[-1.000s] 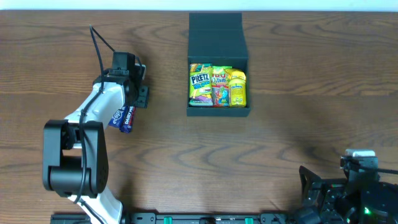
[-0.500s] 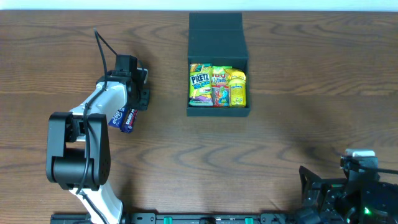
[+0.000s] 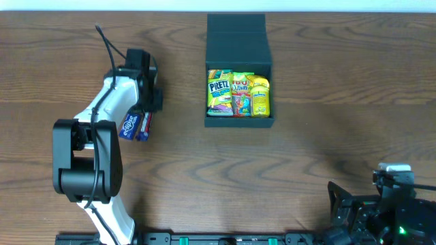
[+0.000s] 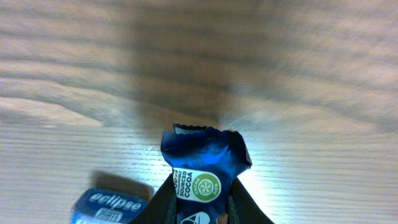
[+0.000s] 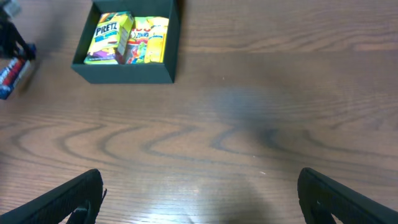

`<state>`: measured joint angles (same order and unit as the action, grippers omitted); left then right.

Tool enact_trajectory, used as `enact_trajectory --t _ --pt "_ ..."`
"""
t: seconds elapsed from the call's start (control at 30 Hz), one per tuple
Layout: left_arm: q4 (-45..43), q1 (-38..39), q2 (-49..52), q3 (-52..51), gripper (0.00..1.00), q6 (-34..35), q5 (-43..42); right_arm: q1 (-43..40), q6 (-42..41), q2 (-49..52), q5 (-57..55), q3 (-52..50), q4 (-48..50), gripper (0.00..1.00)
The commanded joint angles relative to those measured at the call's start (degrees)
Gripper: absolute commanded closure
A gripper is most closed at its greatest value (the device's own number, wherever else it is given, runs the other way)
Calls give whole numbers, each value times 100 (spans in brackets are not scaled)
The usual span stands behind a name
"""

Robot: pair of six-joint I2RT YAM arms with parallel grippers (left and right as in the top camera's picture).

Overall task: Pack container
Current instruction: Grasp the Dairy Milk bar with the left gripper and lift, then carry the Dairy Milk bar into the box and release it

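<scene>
Not much of the left gripper [image 4: 202, 210] on show: its wrist view catches only dark slivers of the two fingers [image 4: 160, 205] at the bottom edge. They are closed narrow on a dark blue bar [image 4: 203, 167]. The crimped top of the bar and a "cocoa" badge are readable, and the rest runs out of frame. Just left of it lies a blue Eclipse pack [image 4: 109, 204], also cut by the bottom edge. From overhead the left arm covers the jaws, so the grip can't be judged there. I can't tell whether the bar is clear of the tabletop [image 3: 327, 102].

The right gripper [image 5: 208, 190] is spread wide. One finger sits in each lower corner of its wrist view with bare wood between them, and its arm is cropped at the near right edge of the overhead view.

The container [image 3: 239, 121] sits at the far middle of the tabletop, well right of the left gripper. Its mouth faces up, and the lid [image 3: 235, 30] is folded open towards the far edge. Opened out like that, its long axis runs far to near. Three packets [image 3: 238, 93] stand side by side inside: a Pretz one on the left and a yellow one on the right. The print on the middle one is too small to read.
</scene>
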<state>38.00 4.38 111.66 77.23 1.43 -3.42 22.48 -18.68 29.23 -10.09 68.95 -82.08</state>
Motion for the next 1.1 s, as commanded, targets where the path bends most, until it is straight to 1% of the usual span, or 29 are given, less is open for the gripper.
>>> enact_trajectory --t 0.0,0.1,0.2,0.37,0.43,0.53,0.7,0.83,0.93,1.07 --pt "304 234 17 831 94 472 37 37 -57 2 -44 35 -2 1" --pt "535 597 17 1440 94 914 33 37 -57 2 -42 35 -2 1" --pt "490 1019 20 1794 94 1425 -168 37 -57 2 -42 35 -2 1" --pt "-315 1792 42 1882 94 2544 -826 37 -57 2 -42 35 -2 1" --pt "-678 2111 87 1882 94 2798 -885 37 -57 2 -42 35 -2 1" --pt "-1121 2503 227 1882 94 2964 -883 37 -57 2 -44 35 -2 1" --pt "-1379 2863 540 1882 94 3377 -835 37 -57 2 -42 35 -2 1" --pt "-1561 2900 752 1882 94 3375 -772 37 -57 2 -44 35 -2 1" --pt "-1626 2898 870 1882 94 3375 -398 37 -57 2 -44 35 -2 1" --pt "-1679 2896 966 1882 94 3373 -361 37 -57 2 -44 35 -2 1"
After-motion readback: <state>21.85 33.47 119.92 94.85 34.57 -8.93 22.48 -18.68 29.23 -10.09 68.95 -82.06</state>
